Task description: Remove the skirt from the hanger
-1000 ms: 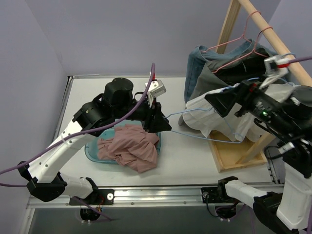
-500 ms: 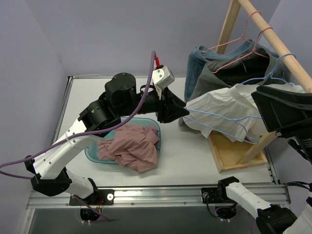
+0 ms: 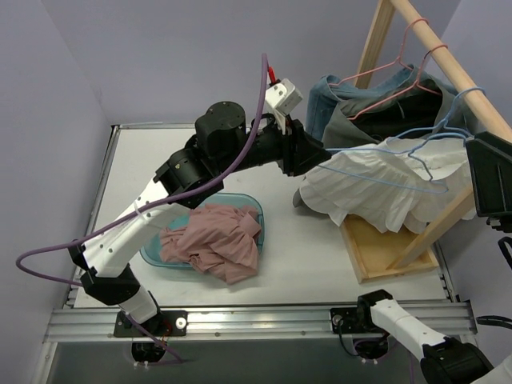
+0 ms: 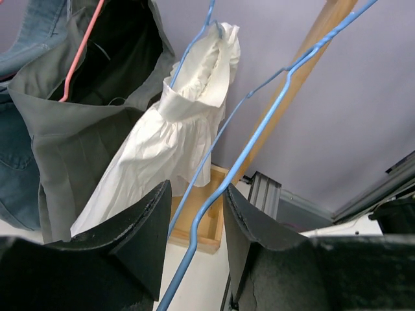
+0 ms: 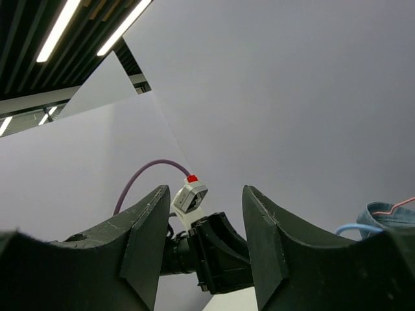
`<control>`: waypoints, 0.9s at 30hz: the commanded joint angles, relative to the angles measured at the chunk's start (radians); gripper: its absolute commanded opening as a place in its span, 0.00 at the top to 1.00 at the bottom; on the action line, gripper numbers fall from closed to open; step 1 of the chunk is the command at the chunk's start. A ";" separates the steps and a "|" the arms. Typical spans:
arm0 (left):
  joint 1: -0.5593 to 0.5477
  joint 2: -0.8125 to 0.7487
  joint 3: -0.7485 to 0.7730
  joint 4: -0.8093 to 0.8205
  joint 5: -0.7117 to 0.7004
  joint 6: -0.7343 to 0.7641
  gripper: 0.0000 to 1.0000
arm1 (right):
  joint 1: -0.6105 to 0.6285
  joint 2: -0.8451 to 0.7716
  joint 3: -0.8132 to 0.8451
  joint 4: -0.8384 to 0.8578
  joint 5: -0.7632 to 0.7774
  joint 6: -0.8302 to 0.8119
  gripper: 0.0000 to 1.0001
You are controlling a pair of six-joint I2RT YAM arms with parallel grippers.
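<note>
The white skirt (image 3: 376, 188) hangs on a blue wire hanger (image 3: 384, 148) whose hook sits over the wooden rod (image 3: 448, 60). My left gripper (image 3: 310, 157) is raised at a second, empty blue hanger's left end and shut on the blue wire. In the left wrist view that hanger wire (image 4: 253, 139) runs up between the fingers of the left gripper (image 4: 198, 191), with the skirt (image 4: 175, 136) beyond. My right gripper (image 5: 206, 194) is open and empty, facing the wall and the left arm. In the top view the right gripper is a dark shape at the right edge, clear of the skirt.
A pink hanger (image 3: 384, 72) on the same rod carries grey and denim garments (image 3: 344, 120). The rack's wooden base (image 3: 384, 252) lies under the skirt. A teal basin (image 3: 152, 252) with pink cloth (image 3: 212, 240) sits at the table's front left.
The left gripper has lifted the second hanger's left end up and toward the rack. The right arm has drawn back to the right edge, away from the skirt, and its jaws have narrowed.
</note>
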 commanded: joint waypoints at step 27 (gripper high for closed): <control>-0.024 0.370 0.480 0.105 -0.006 -0.237 0.98 | 0.007 0.011 0.030 0.109 0.065 0.010 0.60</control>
